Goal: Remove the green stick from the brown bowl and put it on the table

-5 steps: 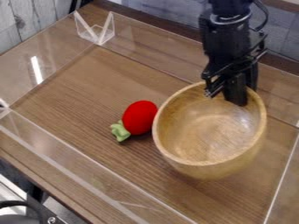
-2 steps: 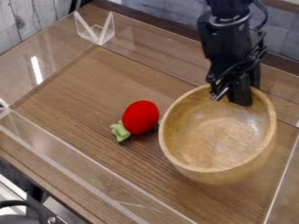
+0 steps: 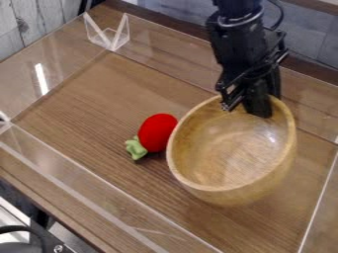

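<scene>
The brown bowl [image 3: 227,153] sits right of centre on the table [image 3: 93,99], and its far rim looks raised a little. My gripper [image 3: 251,103] comes down steeply onto that far rim. Its dark fingers [image 3: 262,99] stand close together and seem clamped over the rim. The green stick is hidden; I see none in the part of the bowl's inside that shows, and the fingers cover the spot they grip.
A red round toy [image 3: 158,130] with a pale green stub [image 3: 136,149] lies just left of the bowl. Low clear acrylic walls [image 3: 59,168] edge the table, and a clear corner piece [image 3: 106,32] stands at the back left.
The bowl slid slightly right, then back left toward the red toy, following the gripper at its far rim. The fingers' spacing is the same.
</scene>
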